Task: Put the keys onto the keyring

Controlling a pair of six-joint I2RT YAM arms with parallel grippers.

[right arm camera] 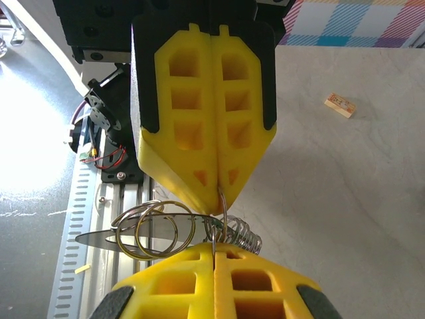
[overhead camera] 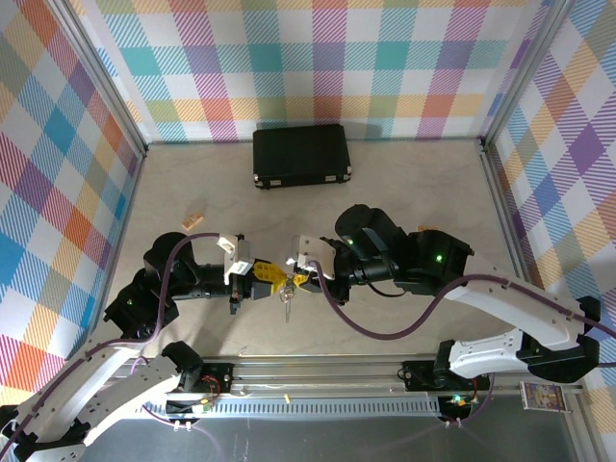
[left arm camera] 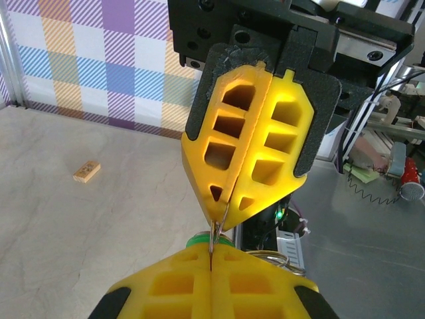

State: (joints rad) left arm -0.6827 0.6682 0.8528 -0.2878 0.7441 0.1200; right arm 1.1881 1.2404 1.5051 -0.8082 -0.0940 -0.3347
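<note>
My left gripper [overhead camera: 272,280] and right gripper [overhead camera: 300,279] meet tip to tip above the table near its front edge, both shut. A thin silver wire, part of the keyring [right arm camera: 223,212], runs from the seam of the left gripper [right arm camera: 218,193] into the seam of the right gripper [right arm camera: 214,249]. Silver rings [right arm camera: 156,229], a coil [right arm camera: 247,236] and a flat silver key blade [right arm camera: 96,238] hang beside that wire. In the left wrist view the green key head [left arm camera: 198,237] peeks out just behind my left gripper [left arm camera: 211,256], under the right gripper [left arm camera: 224,222].
A black rectangular case [overhead camera: 301,155] lies at the back of the table. A small wooden block [overhead camera: 193,220] sits on the left. The metal rail [overhead camera: 318,371] runs along the near edge under the arms. Plaid walls close in the sides and back.
</note>
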